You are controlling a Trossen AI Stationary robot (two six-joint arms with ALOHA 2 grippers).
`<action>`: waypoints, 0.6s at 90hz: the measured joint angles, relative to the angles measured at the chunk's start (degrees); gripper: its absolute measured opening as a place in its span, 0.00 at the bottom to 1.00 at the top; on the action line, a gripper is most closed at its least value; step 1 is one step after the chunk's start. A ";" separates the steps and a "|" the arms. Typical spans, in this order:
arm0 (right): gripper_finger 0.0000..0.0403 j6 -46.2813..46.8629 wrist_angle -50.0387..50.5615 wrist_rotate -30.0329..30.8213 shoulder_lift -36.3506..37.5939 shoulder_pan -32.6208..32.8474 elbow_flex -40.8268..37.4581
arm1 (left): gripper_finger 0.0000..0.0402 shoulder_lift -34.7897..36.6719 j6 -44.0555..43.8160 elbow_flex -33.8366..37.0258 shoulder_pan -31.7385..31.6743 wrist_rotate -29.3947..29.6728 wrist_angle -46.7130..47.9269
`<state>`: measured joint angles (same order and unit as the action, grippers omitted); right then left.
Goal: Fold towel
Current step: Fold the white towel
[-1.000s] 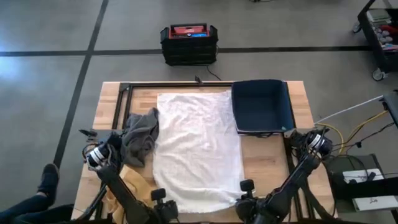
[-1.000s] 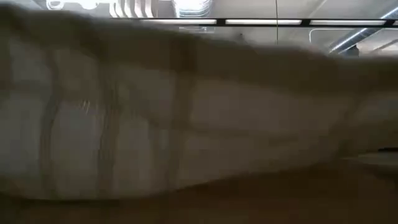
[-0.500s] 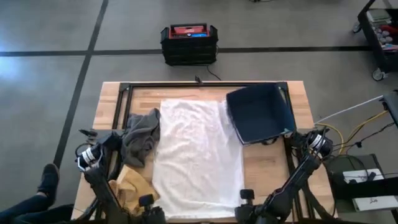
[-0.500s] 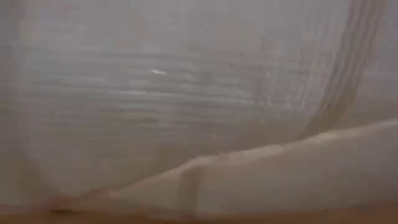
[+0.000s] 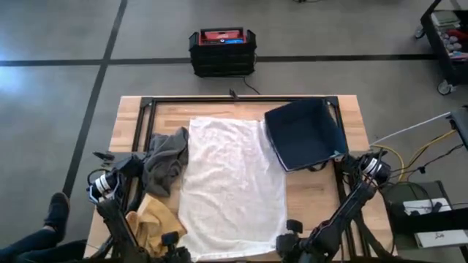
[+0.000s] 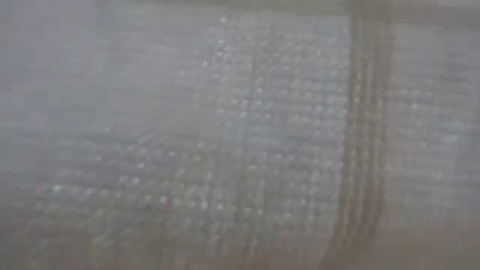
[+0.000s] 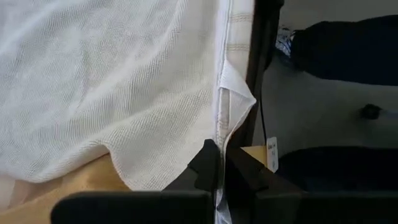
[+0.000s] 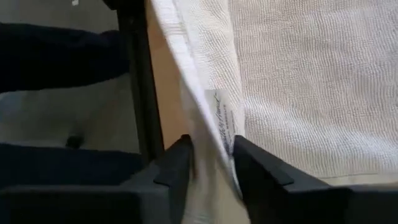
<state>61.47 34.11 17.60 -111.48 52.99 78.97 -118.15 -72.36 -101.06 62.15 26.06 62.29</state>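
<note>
A white towel (image 5: 234,183) lies spread flat down the middle of the table, and its near end reaches the near edge. My left gripper (image 5: 175,252) is shut on the towel's near left corner. My right gripper (image 5: 287,235) is shut on its near right corner. The towel (image 6: 225,135) fills the whole low view. In the left wrist view the towel (image 7: 112,81) stretches away from my left gripper (image 7: 219,163). In the right wrist view the towel (image 8: 298,81) does the same from my right gripper (image 8: 211,152). My left gripper pinches the towel's striped hem at the near left corner (image 7: 227,134) between its two fingers. It comes from the table's left side, fingers pointing right along the near edge. The cloth beyond lies flat on the table. My right gripper pinches the hem at the near right corner, beside the sewn label (image 8: 219,121), between its two fingers. It comes from the right side. The edge rises a little into the fingers; the rest lies flat.
A dark blue bin (image 5: 303,135) sits askew at the far right, touching the towel's right edge. A grey cloth (image 5: 167,161) and a yellow cloth (image 5: 150,223) lie bunched to the left of the towel. A black frame (image 5: 241,101) runs along the far edge.
Both grippers have drawn back toward the table's near edge, each still shut on its corner. The towel has slid with them toward the near edge and now lies flatter. Its near end has come up against the low camera. The dark blue bin has turned askew.
</note>
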 joint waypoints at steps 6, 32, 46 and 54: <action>0.37 -1.36 -0.38 0.23 0.00 -0.11 -0.03 | 0.00 0.00 0.02 0.01 0.00 0.06 -0.37; 0.46 -2.96 -1.72 1.90 -1.11 -1.03 -0.03 | 0.00 0.00 0.88 0.01 -0.02 0.30 -1.82; 0.41 -5.05 -2.31 -0.68 -4.02 -0.83 -0.03 | 0.00 0.00 1.12 0.01 -0.04 0.45 -1.87; 0.35 -7.15 -2.57 -1.29 -4.52 -0.70 -0.03 | 0.00 0.00 1.38 0.01 -0.04 0.45 -1.84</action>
<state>54.32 31.54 16.31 -116.01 52.29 78.94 -118.15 -70.98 -101.06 62.11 26.50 60.45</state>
